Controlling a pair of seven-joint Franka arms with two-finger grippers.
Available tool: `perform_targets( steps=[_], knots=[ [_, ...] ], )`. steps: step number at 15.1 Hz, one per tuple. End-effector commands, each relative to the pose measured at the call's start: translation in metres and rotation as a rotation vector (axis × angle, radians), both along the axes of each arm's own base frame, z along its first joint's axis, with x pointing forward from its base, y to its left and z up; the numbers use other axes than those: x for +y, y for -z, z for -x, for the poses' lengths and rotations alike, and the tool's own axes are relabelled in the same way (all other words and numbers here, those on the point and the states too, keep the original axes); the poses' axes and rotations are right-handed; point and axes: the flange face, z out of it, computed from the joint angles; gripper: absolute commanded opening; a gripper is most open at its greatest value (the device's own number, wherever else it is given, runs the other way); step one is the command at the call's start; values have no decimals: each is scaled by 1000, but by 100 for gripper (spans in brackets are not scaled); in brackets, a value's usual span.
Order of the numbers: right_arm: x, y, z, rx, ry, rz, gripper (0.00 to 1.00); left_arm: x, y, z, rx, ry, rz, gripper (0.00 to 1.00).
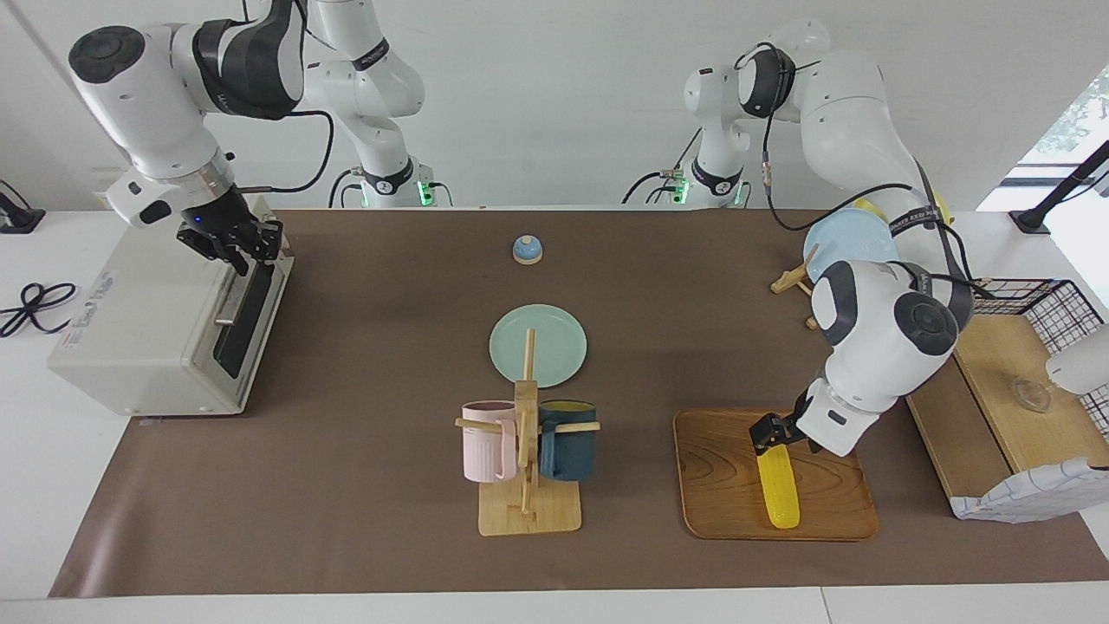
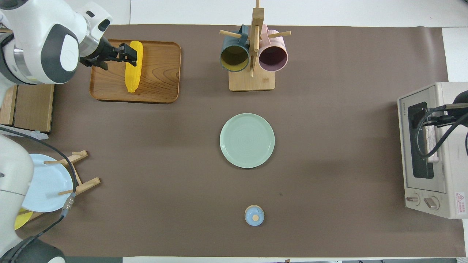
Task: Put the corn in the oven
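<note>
The yellow corn (image 1: 777, 481) (image 2: 132, 75) lies on a wooden tray (image 1: 719, 485) (image 2: 161, 73) toward the left arm's end of the table. My left gripper (image 1: 774, 432) (image 2: 128, 56) hangs low over the corn, open, a finger on each side of the cob. It holds nothing. The off-white oven (image 1: 147, 338) (image 2: 438, 182) stands at the right arm's end, its glass door shut. My right gripper (image 1: 243, 251) (image 2: 435, 120) is down at the top of the door, by the end of the metal handle (image 1: 232, 299) (image 2: 431, 146) farther from the robots.
A mug rack (image 1: 527, 451) with two mugs stands beside the tray. A green plate (image 1: 537, 347) and a small blue bell (image 1: 527, 250) lie mid-table, nearer to the robots. A plate stand with a blue plate (image 1: 836, 238) and a wire shelf (image 1: 996, 381) flank the left arm.
</note>
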Motion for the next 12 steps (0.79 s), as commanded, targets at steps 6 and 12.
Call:
perform_targets(
  steps=[6, 12],
  knots=[
    [-29, 44, 24, 36, 36, 126, 0, -2, 32, -13, -68, 86, -34, 100],
    [-47, 50, 28, 44, 74, 124, 0, -1, 52, -13, -64, 95, -49, 100]
  ],
)
